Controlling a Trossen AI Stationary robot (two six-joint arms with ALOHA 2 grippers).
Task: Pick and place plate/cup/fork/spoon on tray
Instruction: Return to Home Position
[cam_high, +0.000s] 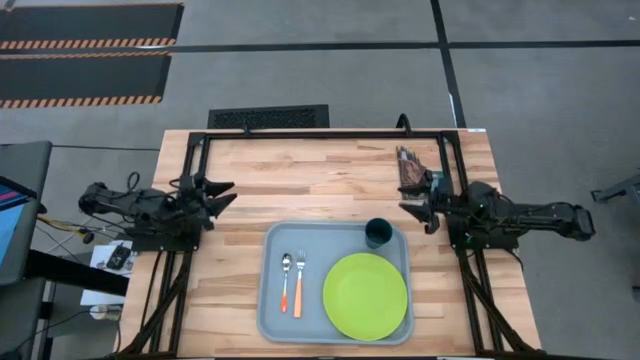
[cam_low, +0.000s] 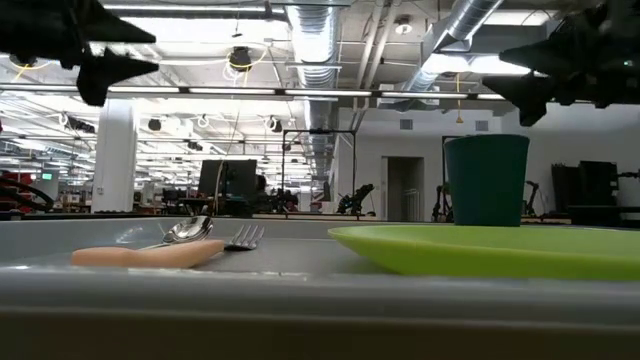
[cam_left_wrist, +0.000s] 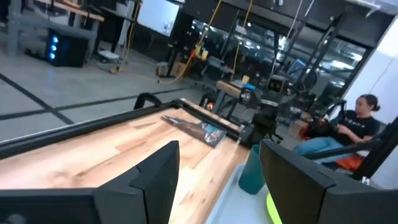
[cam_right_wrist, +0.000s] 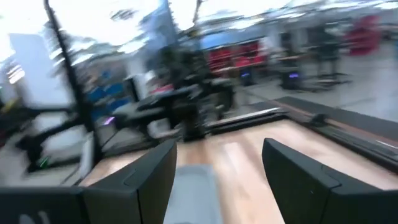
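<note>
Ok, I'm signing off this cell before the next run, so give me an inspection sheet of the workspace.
Surface: wooden table carrying the tray.
Job's things: spoon, fork, plate and cup all on the tray, cup upright.
Clutter: dark packet on the table's far right.
Grippers: left gripper and right gripper open, empty, raised at the table's sides.
Cables: loose bundle off the table's left edge.
Surroundings: floor vent, striped mats, a seated person.

Setting: an open-plan robotics lab. Exposed ceiling ducts (cam_low: 312, 45) run across the upper centre of the low view. Hazard-striped floor mats (cam_high: 80, 75) occupy the upper left of the high view.
</note>
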